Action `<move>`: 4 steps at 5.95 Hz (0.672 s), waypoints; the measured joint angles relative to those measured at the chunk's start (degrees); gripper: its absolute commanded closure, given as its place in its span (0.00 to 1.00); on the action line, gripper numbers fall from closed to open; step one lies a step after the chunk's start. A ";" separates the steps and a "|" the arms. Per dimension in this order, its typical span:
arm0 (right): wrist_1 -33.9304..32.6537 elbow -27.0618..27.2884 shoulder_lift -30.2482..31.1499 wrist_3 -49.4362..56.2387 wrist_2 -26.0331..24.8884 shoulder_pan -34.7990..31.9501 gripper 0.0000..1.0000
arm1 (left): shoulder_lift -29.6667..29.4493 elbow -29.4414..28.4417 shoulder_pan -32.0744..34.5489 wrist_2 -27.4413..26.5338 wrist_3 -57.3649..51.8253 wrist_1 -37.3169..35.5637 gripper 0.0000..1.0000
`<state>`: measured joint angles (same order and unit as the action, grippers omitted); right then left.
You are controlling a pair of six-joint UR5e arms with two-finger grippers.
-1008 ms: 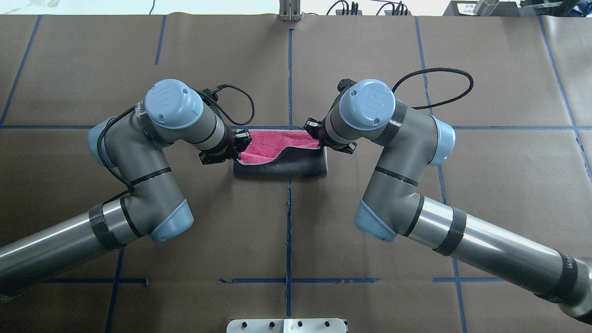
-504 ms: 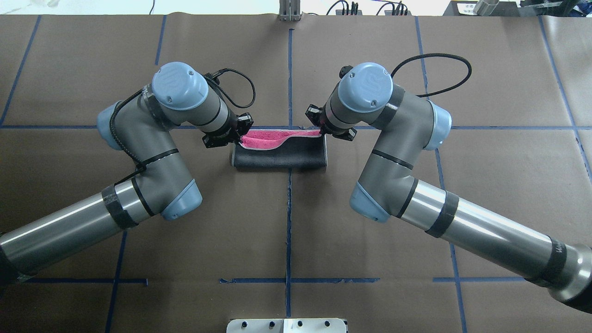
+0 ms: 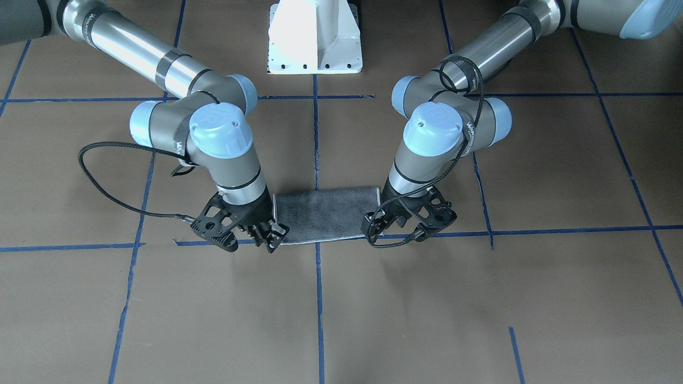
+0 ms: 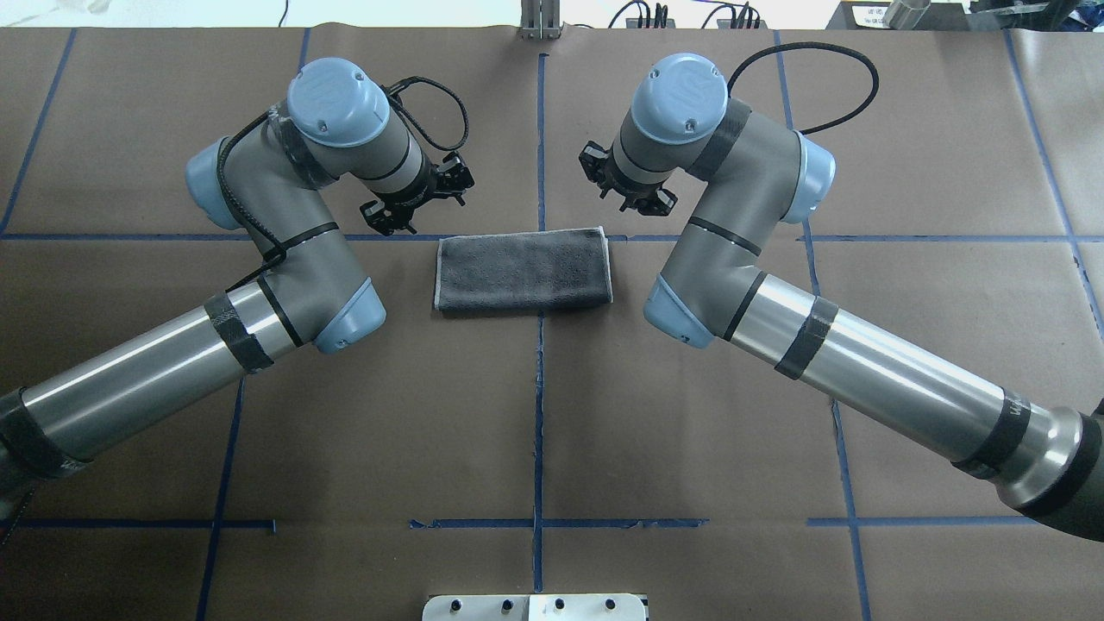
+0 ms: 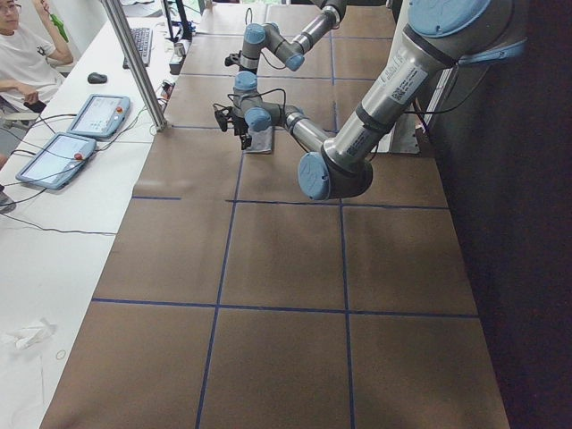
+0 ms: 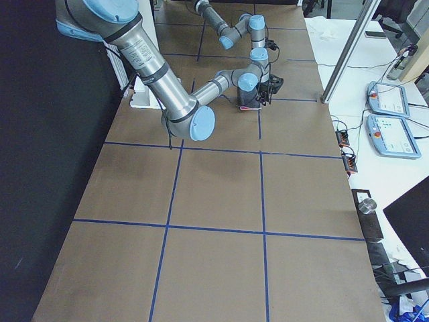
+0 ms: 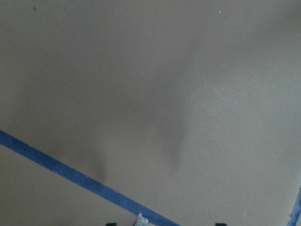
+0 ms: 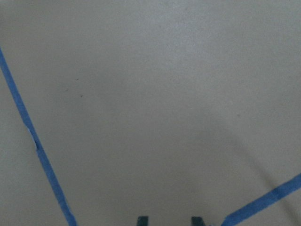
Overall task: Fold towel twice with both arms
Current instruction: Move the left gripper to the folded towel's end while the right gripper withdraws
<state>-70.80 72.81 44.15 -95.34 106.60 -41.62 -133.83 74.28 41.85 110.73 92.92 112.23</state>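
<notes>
The towel [image 4: 523,272] lies flat near the table's middle, folded into a rectangle with the dark grey face up; no pink shows on top. It also shows in the front-facing view [image 3: 325,212]. My left gripper [image 3: 373,228] hangs just beyond the towel's far left corner, open and empty. Its fingertips [image 7: 111,224] stand wide apart, with a white sliver of the towel's border [image 7: 140,220] between them. My right gripper [image 3: 271,237] hangs at the far right corner. Its fingertips [image 8: 142,220] are apart with bare table between them.
The white pedestal base [image 3: 315,37] stands at the robot's side of the table. Blue tape lines [image 4: 539,414] cross the brown table cover. A metal post [image 5: 134,63], tablets [image 5: 94,116] and a seated person [image 5: 22,54] are beyond the table's far edge.
Both grippers carried the towel's lifted edge over to the far edge, covering the pink face. They have let go and moved away from the robot.
</notes>
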 measured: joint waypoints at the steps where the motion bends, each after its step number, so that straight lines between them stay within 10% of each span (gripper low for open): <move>1: 0.00 -0.62 -0.06 1.36 1.64 -1.38 0.00 | 0.18 -0.04 0.21 0.12 -0.08 1.46 0.00; 4: -0.83 1.52 1.77 7.49 12.60 -8.02 0.00 | 4.75 7.82 -2.59 1.23 4.48 1.38 0.02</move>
<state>-71.64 74.33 45.92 -87.85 119.20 -49.65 -129.07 82.10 39.26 111.96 97.41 113.61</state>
